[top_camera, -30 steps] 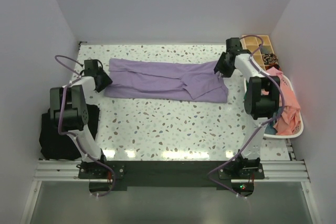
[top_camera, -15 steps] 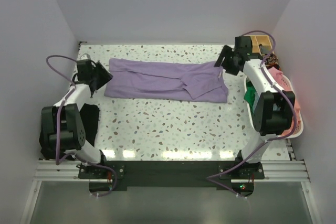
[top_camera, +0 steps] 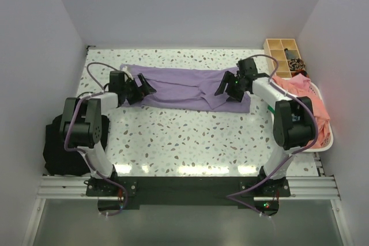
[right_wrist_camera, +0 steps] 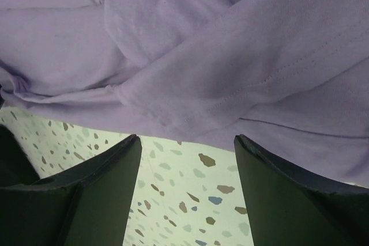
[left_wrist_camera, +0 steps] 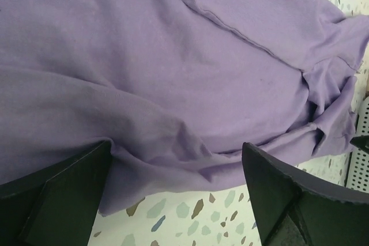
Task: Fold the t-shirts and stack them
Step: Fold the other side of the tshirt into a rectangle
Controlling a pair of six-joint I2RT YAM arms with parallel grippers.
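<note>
- left gripper (top_camera: 140, 89) is being held wide open, empty, over the lavender t-shirt's (top_camera: 184, 84) left end
- right gripper (top_camera: 226, 87) is being held open, empty too, at its right end
- near hem (right_wrist_camera: 173, 122) is probably being lined up for folding

Speckled worktop (top_camera: 190, 136), white with brown and grey flecks. A black fabric bundle (top_camera: 55, 154) is slumped at its near left edge. In the far right corner there's a wooden tray (top_camera: 282, 50) split into compartments, with something dark in one. Just in front of it, a white basket (top_camera: 323, 145) sits along the right edge.
</note>
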